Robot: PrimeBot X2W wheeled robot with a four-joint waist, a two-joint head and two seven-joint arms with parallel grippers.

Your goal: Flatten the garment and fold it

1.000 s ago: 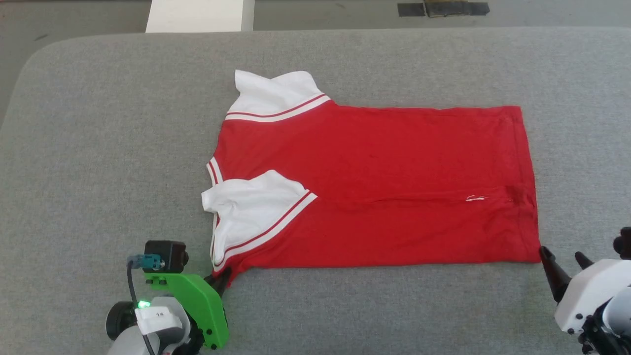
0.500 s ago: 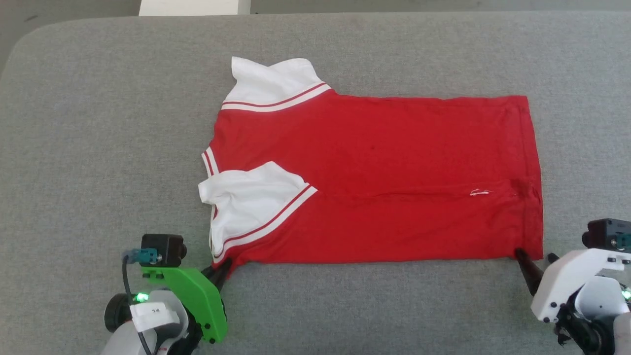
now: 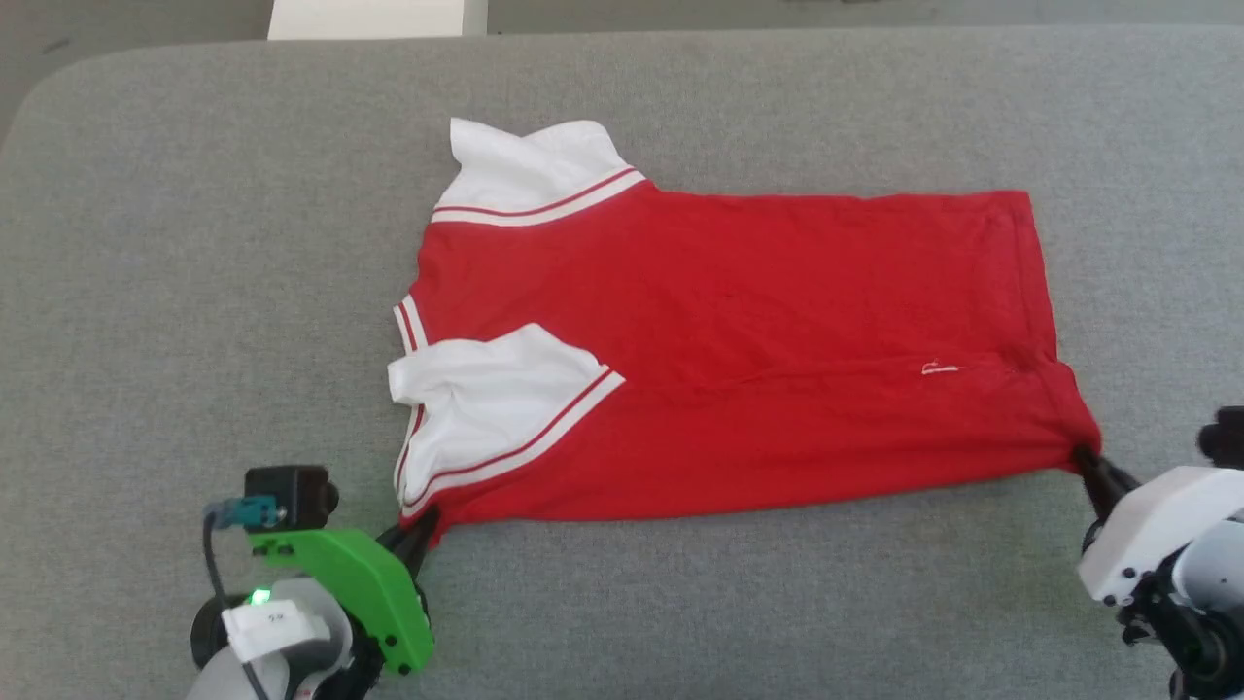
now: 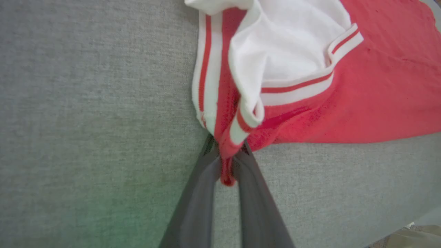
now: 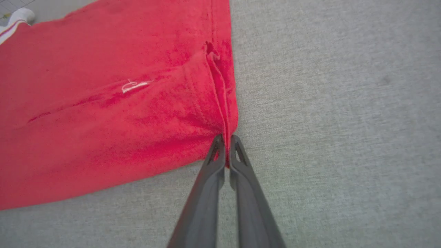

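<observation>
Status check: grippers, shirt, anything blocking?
Left gripper shut on garment, sleeve-end corner. Right gripper shut on hem corner. Garment part folded on grey table. Nothing blocking.

Head camera high over shirt point(image 3: 739, 389), facing down; wrist cameras close at shirt's near corners, shared with head view.

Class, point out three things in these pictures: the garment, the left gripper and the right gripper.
garment point(image 3: 739, 311), head view, middle of its red body.
left gripper point(image 4: 227, 150), left wrist view, between fingertips pinching the sleeve-end corner.
right gripper point(image 5: 225, 144), right wrist view, between fingertips pinching the hem corner.
</observation>
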